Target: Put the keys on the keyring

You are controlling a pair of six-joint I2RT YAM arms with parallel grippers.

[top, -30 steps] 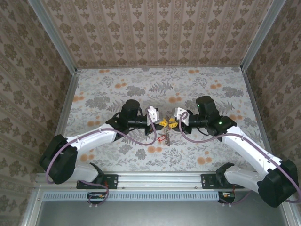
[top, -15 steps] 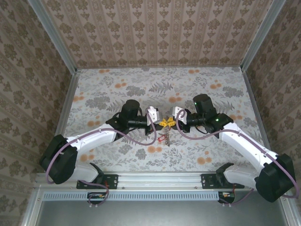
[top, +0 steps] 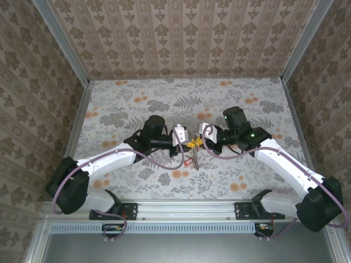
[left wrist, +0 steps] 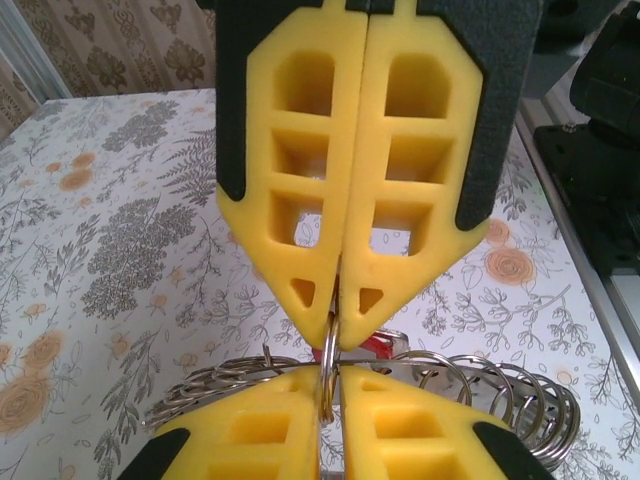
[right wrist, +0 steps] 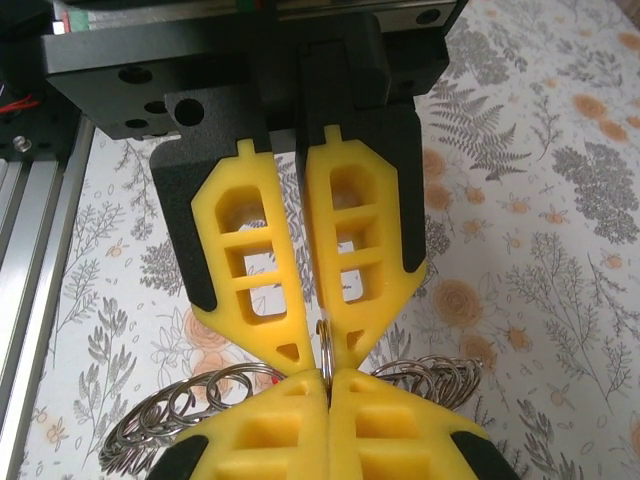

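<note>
The left gripper [left wrist: 327, 388] is slightly open and only the right gripper [left wrist: 338, 335] pinches one thin loop of the keyring [left wrist: 480, 385] above the worktop [left wrist: 120, 250] (red-tagged key [left wrist: 378, 345] at 6 o'clock), so an uneven pull could slip it free.

keyring [left wrist: 500, 390]: partly behind left tool [left wrist: 330, 375] | keys [top: 189, 160]: too small

1. No legible text, number, brand or sign anywhere.
2. Red tags on the keys [top: 190, 160]: too small to read.
3. Keyring [left wrist: 540, 400]: bare metal, no lettering seen.
</note>
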